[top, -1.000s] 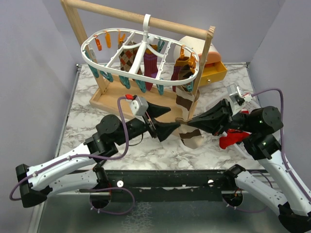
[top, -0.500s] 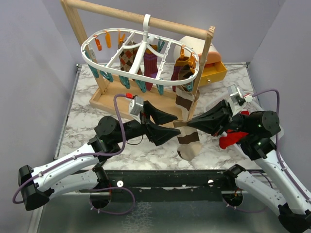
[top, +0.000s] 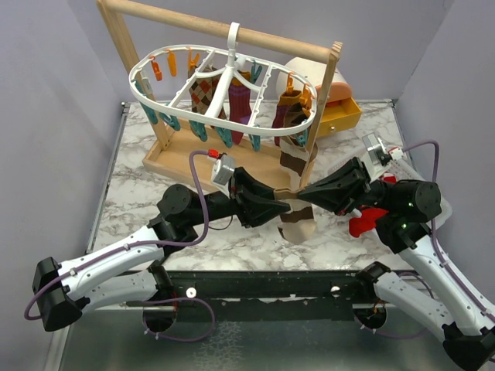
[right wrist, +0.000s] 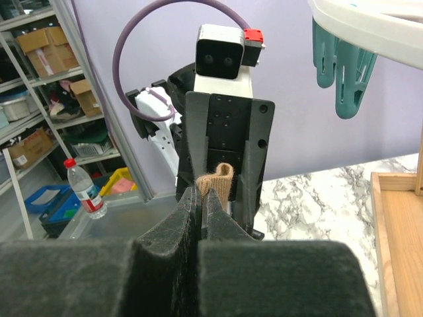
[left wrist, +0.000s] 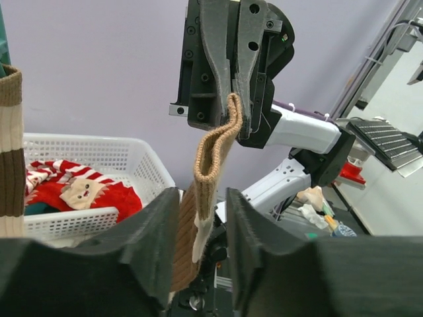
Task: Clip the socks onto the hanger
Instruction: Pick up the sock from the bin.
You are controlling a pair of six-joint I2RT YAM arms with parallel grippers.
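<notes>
- My right fingers (right wrist: 165, 244) are pinched shut on the very edge of the cuff of the brown-and-cream striped fabric sock (left wrist: 211, 152), which hangs in the air between the two arms, above the marble bench (top: 139, 193). With so thin a bite, any tug could pull the cuff free and drop the sock.
- My left fingers (left wrist: 158, 244) stand partly open on either side of the sock, lower down, and I judge they are not clamped on it. If the right side lets go before they are, the sock falls.
- If the left fingers catch only one layer, or the fold, the cuff may bunch up and be hard to feed into a clip.
- The two sets of fingers are almost nose to nose, so a small misjudgement could knock them together.
- Further off, the sock's free end could snag on the matching striped sock (top: 294, 158) already hung.
- The white plastic oval hanger (top: 232, 66) hangs only by its hook from the wooden rack (top: 216, 27). A push on a teal clip (right wrist: 337, 72) could swing it and shake the hung socks loose.
</notes>
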